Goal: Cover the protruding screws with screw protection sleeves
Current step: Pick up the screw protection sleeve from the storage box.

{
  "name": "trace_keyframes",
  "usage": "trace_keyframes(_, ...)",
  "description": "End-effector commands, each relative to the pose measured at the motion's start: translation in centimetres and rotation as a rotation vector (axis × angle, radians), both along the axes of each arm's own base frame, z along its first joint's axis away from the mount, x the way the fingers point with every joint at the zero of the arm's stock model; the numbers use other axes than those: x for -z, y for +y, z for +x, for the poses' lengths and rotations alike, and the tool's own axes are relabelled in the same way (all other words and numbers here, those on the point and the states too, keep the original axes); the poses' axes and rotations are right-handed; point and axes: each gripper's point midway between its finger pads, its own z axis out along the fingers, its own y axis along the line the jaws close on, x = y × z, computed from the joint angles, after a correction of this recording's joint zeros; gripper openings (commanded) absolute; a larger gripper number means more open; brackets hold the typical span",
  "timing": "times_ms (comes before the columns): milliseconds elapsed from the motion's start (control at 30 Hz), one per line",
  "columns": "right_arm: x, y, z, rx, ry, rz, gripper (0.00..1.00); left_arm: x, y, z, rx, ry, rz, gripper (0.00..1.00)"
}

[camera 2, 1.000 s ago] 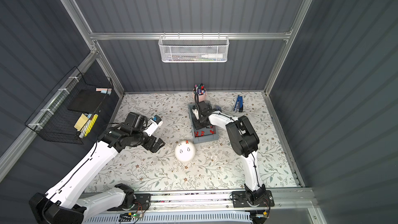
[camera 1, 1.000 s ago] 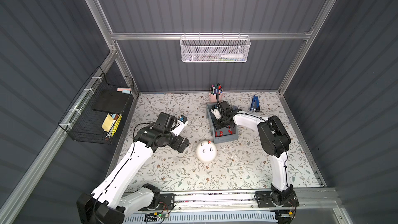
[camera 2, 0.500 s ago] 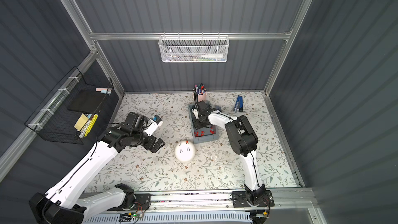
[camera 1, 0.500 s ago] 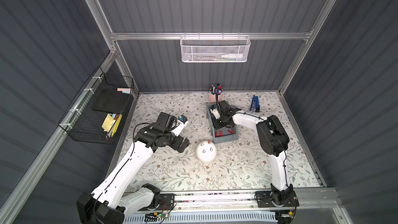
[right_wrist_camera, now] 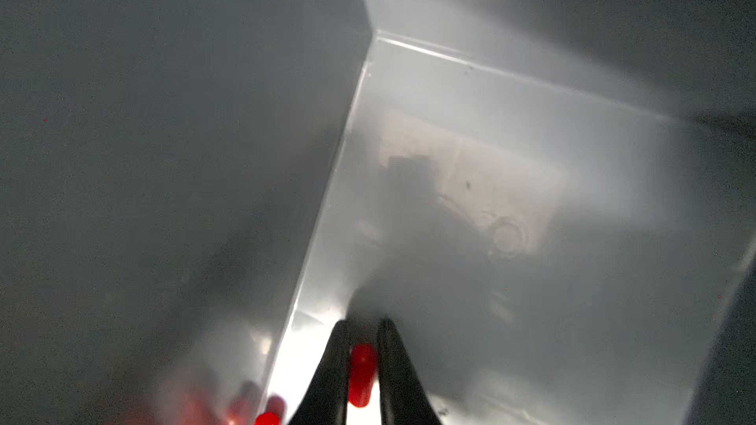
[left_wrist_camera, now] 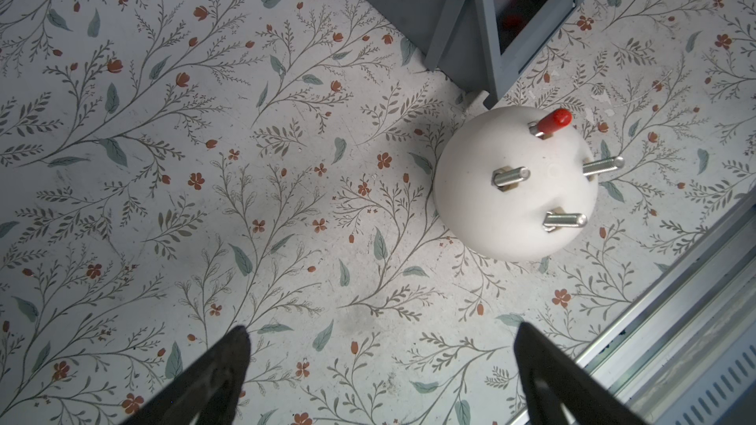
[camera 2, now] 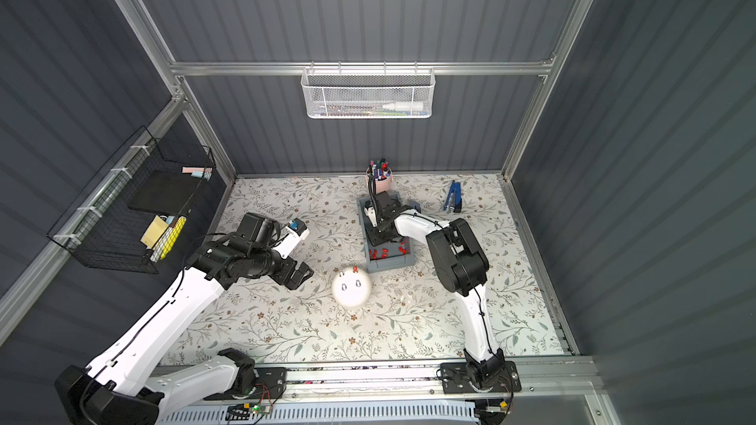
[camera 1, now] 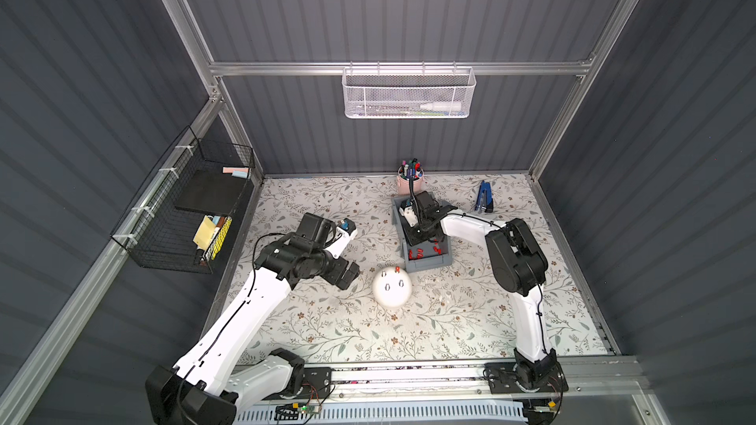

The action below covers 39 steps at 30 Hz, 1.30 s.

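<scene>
Screw protection sleeve [right_wrist_camera: 360,374], red, pinched by R gripper [right_wrist_camera: 364,322] inside grey bin [camera 1: 429,265]. L gripper [left_wrist_camera: 382,327] gapes empty near white dome [left_wrist_camera: 470,206]; 3 screws [left_wrist_camera: 511,177] bare. We fear sleeve twisting in the tips, or unheld dome shifting.
</scene>
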Motion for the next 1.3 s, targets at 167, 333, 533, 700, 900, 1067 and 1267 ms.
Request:
trace_keyframes(167,0.6,-0.4,-0.3,-0.008,0.023,-0.022,0.11,-0.4,0.0,-0.1,-0.005,-0.002,-0.010,0.99)
trace_keyframes(333,-1.4,-0.1,-0.2,-0.003,-0.016,0.021,0.07,-0.4,0.0,-0.1,-0.006,0.000,-0.011,1.00)
trace_keyframes(533,-5.2,0.1,-0.2,0.013,-0.097,0.100,0.05,-0.4,0.1,0.0,-0.011,-0.010,-0.011,1.00)
trace_keyframes(700,-8.2,-0.5,-0.8,0.035,-0.160,0.141,0.05,-0.5,-0.3,0.0,-0.014,-0.004,-0.037,1.00)
trace_keyframes(900,-12.7,-1.7,-2.9,0.086,-0.266,0.250,0.05,-0.6,-1.6,-0.1,-0.001,0.024,-0.115,0.99)
trace_keyframes(1067,-19.1,-0.6,-6.7,0.008,-0.367,0.526,0.05,-1.5,-3.7,-0.5,0.053,0.043,-0.238,0.99)
trace_keyframes(1267,-27.1,1.2,-12.3,-0.181,-0.517,0.818,0.06,-4.4,-6.8,-2.2,0.214,0.028,-0.441,0.95)
